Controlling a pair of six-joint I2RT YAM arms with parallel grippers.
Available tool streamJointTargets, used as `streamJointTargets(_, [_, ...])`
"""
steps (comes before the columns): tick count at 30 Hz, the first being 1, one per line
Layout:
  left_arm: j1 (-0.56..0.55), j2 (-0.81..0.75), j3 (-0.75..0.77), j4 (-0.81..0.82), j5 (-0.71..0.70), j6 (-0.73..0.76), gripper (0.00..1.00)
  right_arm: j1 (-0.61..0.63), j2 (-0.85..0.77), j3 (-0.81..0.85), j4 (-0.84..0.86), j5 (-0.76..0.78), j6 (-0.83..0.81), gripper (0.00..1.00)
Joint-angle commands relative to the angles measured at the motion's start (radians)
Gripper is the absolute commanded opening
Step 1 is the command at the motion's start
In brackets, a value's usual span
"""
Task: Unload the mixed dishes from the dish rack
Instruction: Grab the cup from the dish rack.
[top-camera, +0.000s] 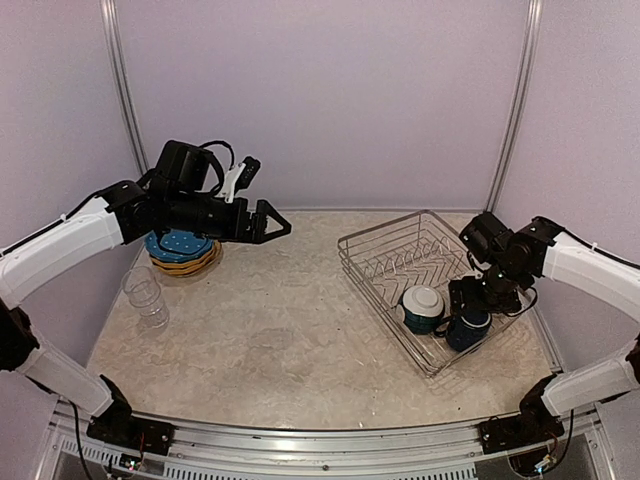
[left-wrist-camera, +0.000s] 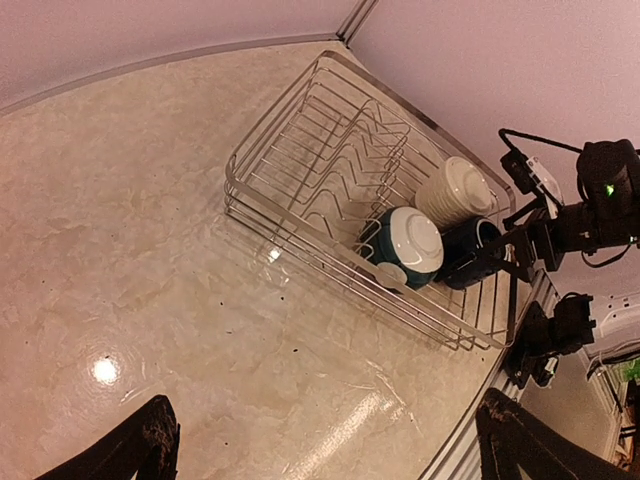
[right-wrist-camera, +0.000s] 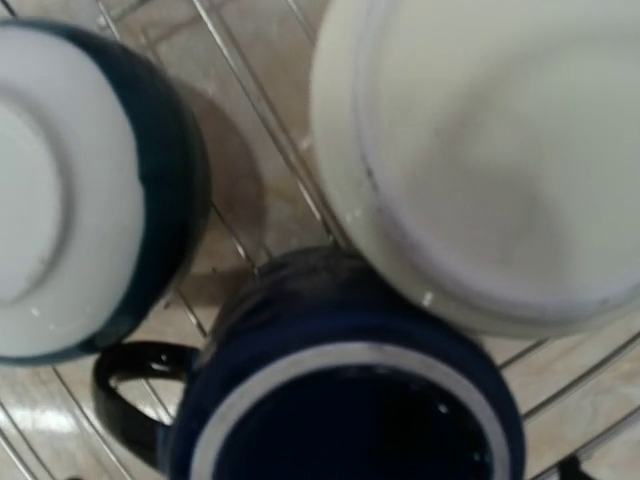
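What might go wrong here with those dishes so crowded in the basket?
The navy mug, cream mug and bowl sit packed together in the rack; the right jaws, open close above, may knock a neighbour while taking one. The glass stands beside the plates, near the left arm, so a low swing may tip it.

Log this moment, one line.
rack: bowl, navy mug, cream mug | table: plates, glass | left pincer: open, midair | right pincer: open, over navy mug

left gripper (top-camera: 275, 222) gapes mid-air, raised; right gripper (top-camera: 468, 302) points downward, jaws spread.
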Motion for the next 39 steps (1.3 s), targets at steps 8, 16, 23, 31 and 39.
streamJointTargets(8, [0.000, -0.061, -0.007, -0.007, 0.002, 0.038, 0.99, -0.067, 0.021, -0.082, 0.042, -0.102, -0.053, 0.97])
streamJointTargets(16, [0.012, -0.064, -0.005, -0.008, 0.016, 0.031, 0.99, -0.079, 0.062, -0.099, 0.118, -0.109, -0.107, 0.96])
streamJointTargets(23, [0.038, -0.060, 0.001, -0.011, 0.049, 0.014, 0.99, -0.079, 0.091, -0.090, 0.115, -0.104, -0.129, 0.77])
streamJointTargets(31, [0.090, -0.049, -0.003, 0.008, 0.128, -0.029, 0.99, -0.079, 0.022, -0.048, 0.044, -0.081, -0.012, 0.96])
streamJointTargets(39, [0.114, -0.048, -0.006, 0.011, 0.150, -0.044, 0.99, -0.079, -0.016, -0.043, 0.016, -0.040, 0.270, 1.00])
